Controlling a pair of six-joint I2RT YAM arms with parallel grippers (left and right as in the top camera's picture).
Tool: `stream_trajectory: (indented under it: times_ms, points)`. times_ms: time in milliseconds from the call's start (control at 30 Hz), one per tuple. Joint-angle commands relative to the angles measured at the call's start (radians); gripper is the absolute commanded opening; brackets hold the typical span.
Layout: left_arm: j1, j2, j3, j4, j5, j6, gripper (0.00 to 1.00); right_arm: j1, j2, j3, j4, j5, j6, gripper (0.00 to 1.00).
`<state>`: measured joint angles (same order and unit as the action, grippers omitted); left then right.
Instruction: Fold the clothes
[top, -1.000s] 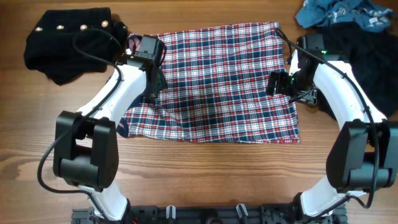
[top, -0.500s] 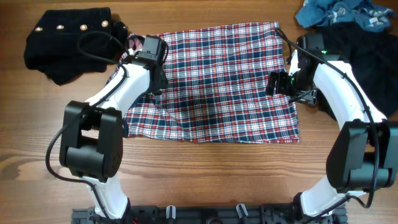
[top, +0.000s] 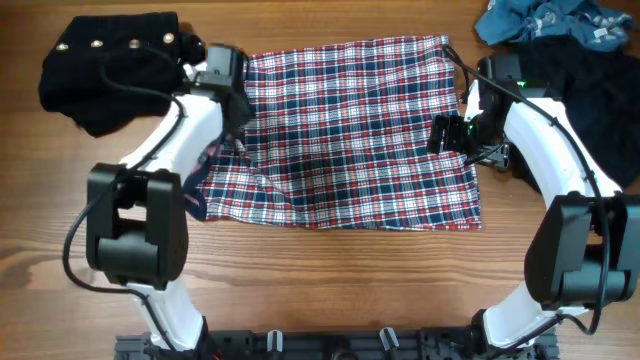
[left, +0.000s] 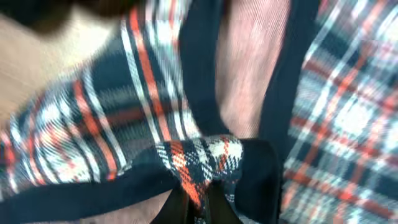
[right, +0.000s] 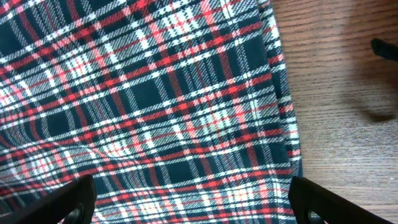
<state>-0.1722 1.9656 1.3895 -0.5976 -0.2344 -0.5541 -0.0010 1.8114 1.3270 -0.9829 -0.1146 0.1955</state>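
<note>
A wooden table (top: 330, 270) is seen from overhead, with both arms reaching in from its near edge. Most of its middle is taken up by the plaid garment (top: 350, 130), in red, navy and white, which is spread nearly flat with its far edge towards the back of the table and its near edge lying roughly straight. Its left side is rumpled and partly turned over beneath the left arm, where a navy hem is shown. At the far right a plain black garment (top: 590, 100) is heaped, partly covered by the right arm. At the far left a second black garment (top: 100, 70), marked by a row of pale studs, is laid just beside the plaid's upper left corner. A crumpled blue garment (top: 550, 20) is bunched in the far right corner, touching the plain black one.

The left gripper (left: 198, 199) is placed at the plaid's upper left edge; in the left wrist view its jaws are closed tight on a small bunched pinch of plaid cloth beside the navy hem. The right gripper (right: 189, 202) is held over the plaid's right edge with its jaws spread wide; its fingers (right: 74, 196) are set well apart above the cloth and nothing is gripped between them
</note>
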Motion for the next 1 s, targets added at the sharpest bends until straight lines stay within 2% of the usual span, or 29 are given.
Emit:
stream_trajectory:
  times_ms: [0,67,367,667,700,767,833,967]
  points:
    - [0.042,-0.039,0.102,0.007,-0.022,0.053,0.04,-0.002,-0.021,0.020,0.002,-0.031,-0.012,1.00]
    - [0.080,-0.058,0.129,0.007,-0.067,0.053,0.04,-0.002,-0.021,0.021,0.000,-0.037,-0.013,1.00]
    - [0.259,-0.066,0.130,-0.004,-0.074,0.053,0.05,-0.002,-0.021,0.020,-0.012,-0.043,-0.013,1.00]
    - [0.398,-0.066,0.130,0.025,-0.074,0.053,0.14,-0.002,-0.021,0.020,-0.014,-0.044,-0.013,1.00]
    - [0.415,-0.066,0.130,0.046,-0.074,0.053,0.21,-0.002,-0.021,0.020,-0.015,-0.044,-0.013,1.00]
    - [0.429,-0.066,0.130,0.071,-0.073,0.053,0.47,-0.002,-0.021,0.020,-0.014,-0.044,-0.013,1.00]
    - [0.433,-0.066,0.130,0.090,-0.074,0.055,1.00,-0.002,-0.021,0.020,-0.015,-0.044,-0.018,1.00]
    - [0.424,-0.066,0.130,0.128,-0.073,0.148,1.00,-0.002,-0.021,0.020,-0.024,-0.044,-0.039,1.00]
